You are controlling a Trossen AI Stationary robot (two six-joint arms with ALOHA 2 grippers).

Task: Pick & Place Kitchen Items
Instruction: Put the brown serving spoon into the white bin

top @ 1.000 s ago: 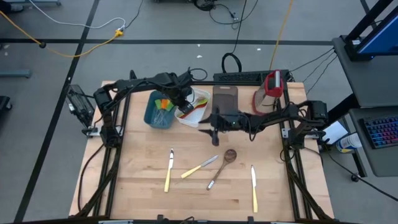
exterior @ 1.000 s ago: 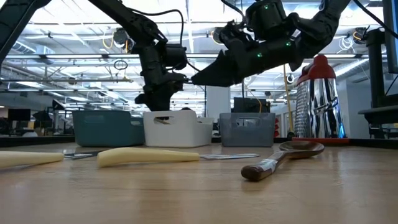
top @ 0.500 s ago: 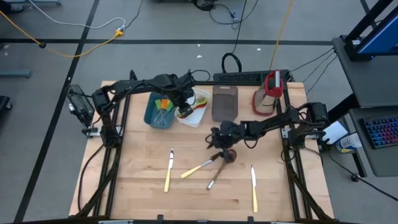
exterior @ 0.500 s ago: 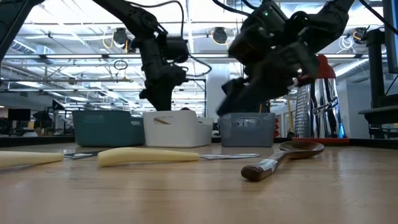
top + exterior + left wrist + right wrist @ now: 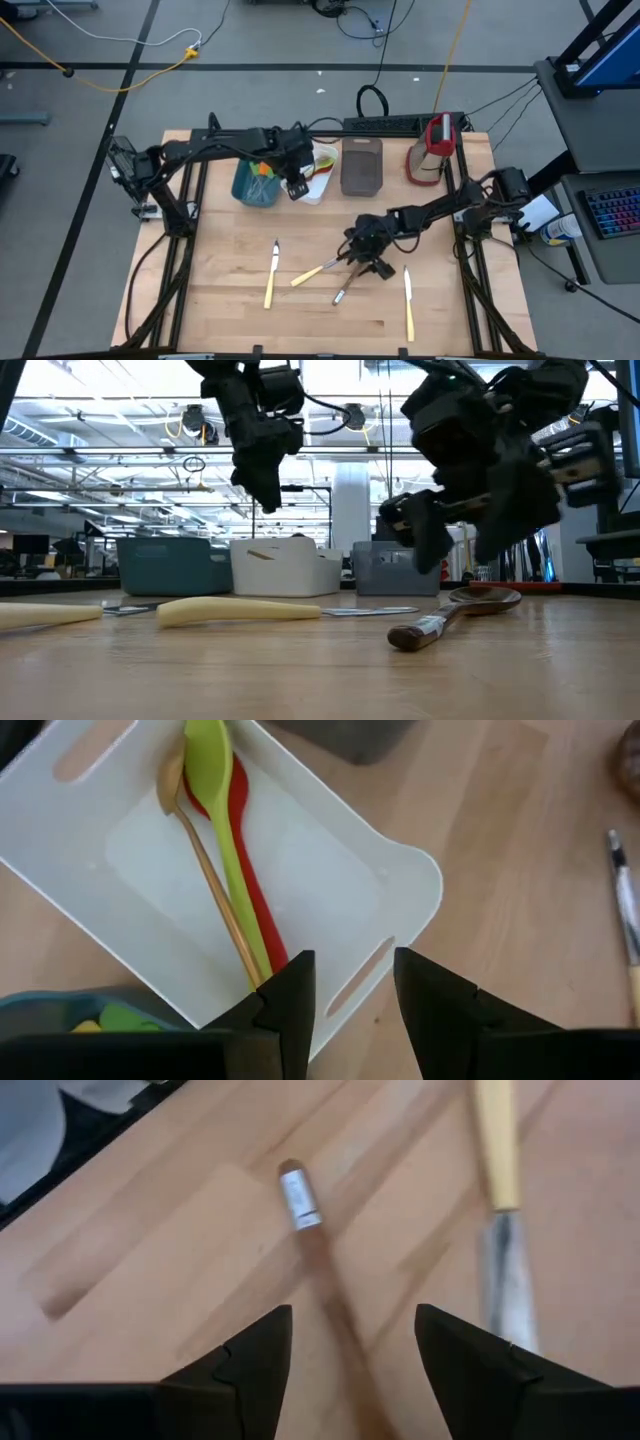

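Wooden spoon [image 5: 352, 277] lies under the open right pincer [image 5: 366, 262].

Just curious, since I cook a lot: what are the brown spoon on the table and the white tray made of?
Wooden spoon: seemingly dark, glossy wood, with a silvery metal band near the handle's end. White tray: probably matte moulded plastic, judging by its rounded corners and cut-out handle slots.

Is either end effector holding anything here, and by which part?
Nothing is held: the right end effector hangs open over the wooden spoon's handle; the left end effector is empty.

Robotics lab: floor cables [image 5: 130, 75], ceiling trusses [image 5: 120, 455]
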